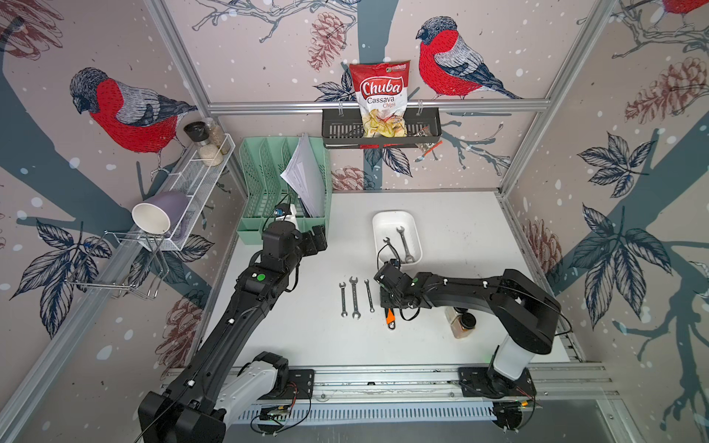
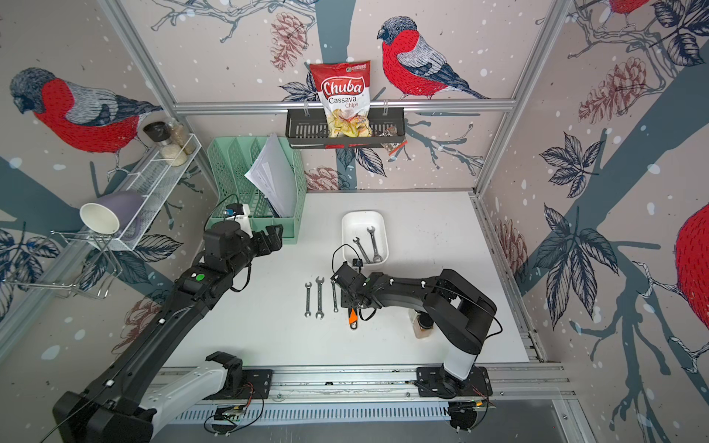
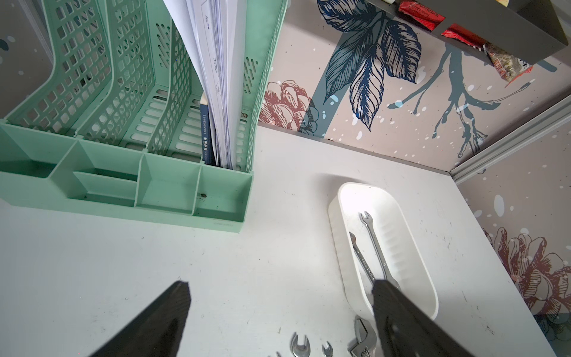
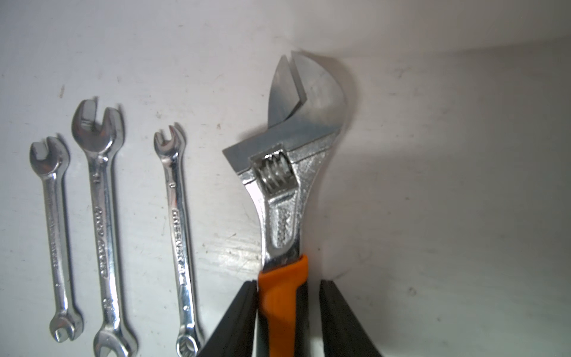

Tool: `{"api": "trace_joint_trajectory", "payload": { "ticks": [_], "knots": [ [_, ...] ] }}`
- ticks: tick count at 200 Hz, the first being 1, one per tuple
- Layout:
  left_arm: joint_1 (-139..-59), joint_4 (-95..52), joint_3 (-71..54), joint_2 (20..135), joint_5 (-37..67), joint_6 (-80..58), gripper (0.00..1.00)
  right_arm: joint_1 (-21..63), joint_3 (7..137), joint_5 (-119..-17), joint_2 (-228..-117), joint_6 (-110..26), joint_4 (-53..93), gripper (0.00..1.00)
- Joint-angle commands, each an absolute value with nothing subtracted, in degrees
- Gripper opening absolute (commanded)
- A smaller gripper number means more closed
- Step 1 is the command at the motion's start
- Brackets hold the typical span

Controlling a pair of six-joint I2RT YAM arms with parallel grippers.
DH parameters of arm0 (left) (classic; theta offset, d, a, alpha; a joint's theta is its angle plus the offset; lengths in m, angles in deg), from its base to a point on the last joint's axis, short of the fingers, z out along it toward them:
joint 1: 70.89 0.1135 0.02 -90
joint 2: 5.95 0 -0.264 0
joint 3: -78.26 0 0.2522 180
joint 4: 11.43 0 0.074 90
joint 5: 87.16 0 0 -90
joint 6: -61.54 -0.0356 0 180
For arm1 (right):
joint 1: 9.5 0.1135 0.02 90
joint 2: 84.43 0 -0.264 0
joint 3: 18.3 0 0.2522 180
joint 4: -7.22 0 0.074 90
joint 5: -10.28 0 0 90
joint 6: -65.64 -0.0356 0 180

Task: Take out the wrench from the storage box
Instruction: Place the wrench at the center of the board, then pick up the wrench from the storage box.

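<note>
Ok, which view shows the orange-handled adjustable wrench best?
The right wrist view: the adjustable wrench fills it, head to handle. Both top views show only its orange handle end below the right arm. The left wrist view catches just its head.

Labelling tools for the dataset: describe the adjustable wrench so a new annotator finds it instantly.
On the white table, on the robot's side of the storage box, four tools lie in a row. The adjustable wrench is the end one, flanked by the right claw. Unlike the three slim all-steel spanners, it has an orange-and-black handle and a broad head with a thumbwheel.
</note>
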State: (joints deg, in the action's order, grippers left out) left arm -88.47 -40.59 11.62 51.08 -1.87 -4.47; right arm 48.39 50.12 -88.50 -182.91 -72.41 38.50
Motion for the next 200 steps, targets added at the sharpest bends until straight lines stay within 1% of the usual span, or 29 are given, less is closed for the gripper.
{"api": "trace_joint_trajectory", "payload": {
  "ticks": [1, 25, 46, 67, 83, 105, 145, 173, 200],
  "knots": [
    [-88.6, -39.3, 11.4, 50.7, -2.7, -5.2, 0.96, 48.6, 51.1, -89.2, -180.8, -72.0, 41.0, 0.43],
    [-88.6, -39.2, 11.5, 50.6, -2.8, -5.3, 0.95, 49.1, 53.6, -89.3, -176.9, -69.9, 44.4, 0.43],
    [-88.6, -38.7, 11.5, 50.9, -1.8, -5.0, 0.96, 48.4, 56.4, -91.4, -172.3, -67.1, 47.9, 0.41],
    [-88.6, -38.3, 10.7, 52.1, -0.7, -3.8, 0.96, 44.5, 59.1, -91.4, -169.4, -61.9, 48.8, 0.39],
    [-88.8, -38.4, 9.3, 53.9, 0.2, -3.3, 0.96, 40.1, 61.3, -90.0, -170.2, -56.6, 48.1, 0.38],
    [-88.9, -39.4, 7.7, 57.6, -0.3, -3.9, 0.95, 34.1, 68.5, -86.7, -175.7, -50.8, 50.3, 0.35],
    [-88.9, -40.2, 1.3, 64.9, -0.1, -4.4, 0.94, 27.3, 77.5, -83.0, -186.9, -44.2, 50.4, 0.33],
    [-88.8, -39.1, 0.0, 68.5, 1.0, -5.1, 0.93, 24.5, 82.6, -79.3, -194.6, -38.1, 50.9, 0.32],
    [-88.5, -37.7, 1.7, 68.9, 2.9, -6.2, 0.93, 24.0, 87.8, -78.2, -202.6, -33.7, 53.8, 0.32]
  ]
}}
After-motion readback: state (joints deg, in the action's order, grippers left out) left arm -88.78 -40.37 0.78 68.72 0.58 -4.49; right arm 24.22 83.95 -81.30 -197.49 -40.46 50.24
